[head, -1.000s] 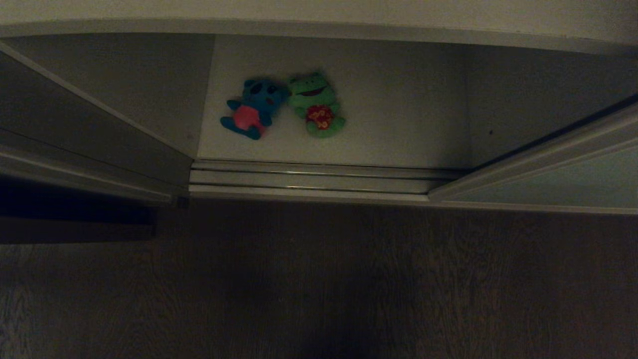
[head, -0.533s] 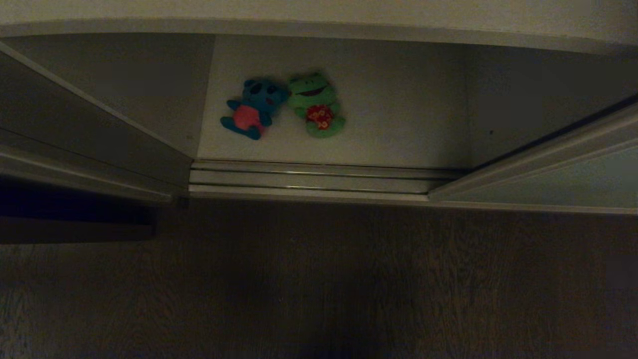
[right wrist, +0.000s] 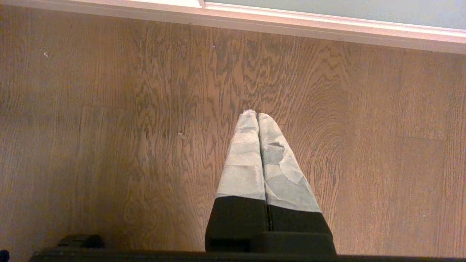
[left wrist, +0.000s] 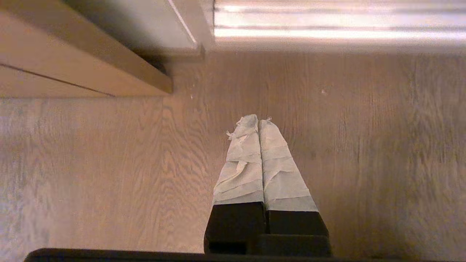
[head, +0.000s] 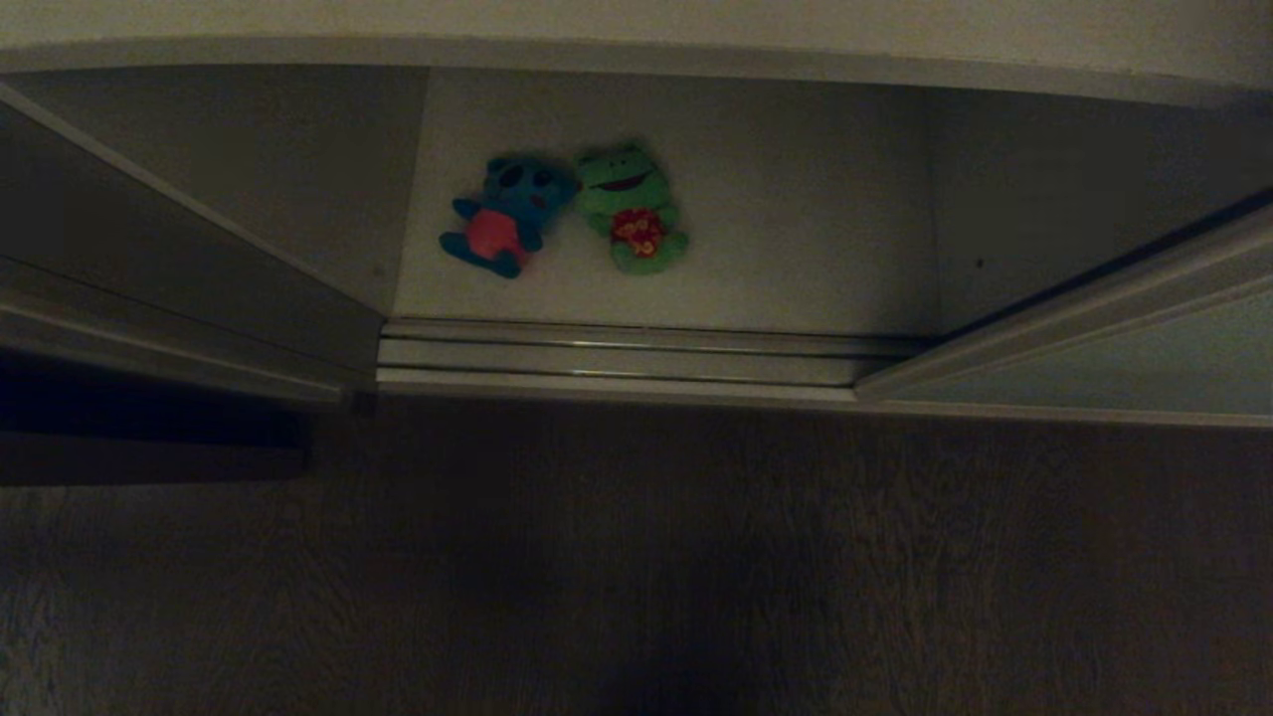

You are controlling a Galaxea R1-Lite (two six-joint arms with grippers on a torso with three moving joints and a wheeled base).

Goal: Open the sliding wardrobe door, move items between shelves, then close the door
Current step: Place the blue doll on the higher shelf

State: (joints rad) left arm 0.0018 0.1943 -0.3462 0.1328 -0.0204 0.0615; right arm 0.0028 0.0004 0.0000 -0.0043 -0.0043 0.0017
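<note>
blue toy [head: 502,217] head up-right, leaning on frog [head: 632,207] | left gripper [left wrist: 257,122], right gripper [right wrist: 256,114]: fingers pressed together

Blue toy [head: 500,221], seemingly touching green frog [head: 632,212], on shelf [head: 796,249].

Head cam looked steeply down at the wood floor [head: 636,557] and wardrobe track [head: 617,356]. Both wrist cams faced down, closer to the floor; left also caught the track [left wrist: 338,25].

No text, label, brand, number or sign can be read anywhere in these views; the surfaces in sight carry no legible writing.
</note>
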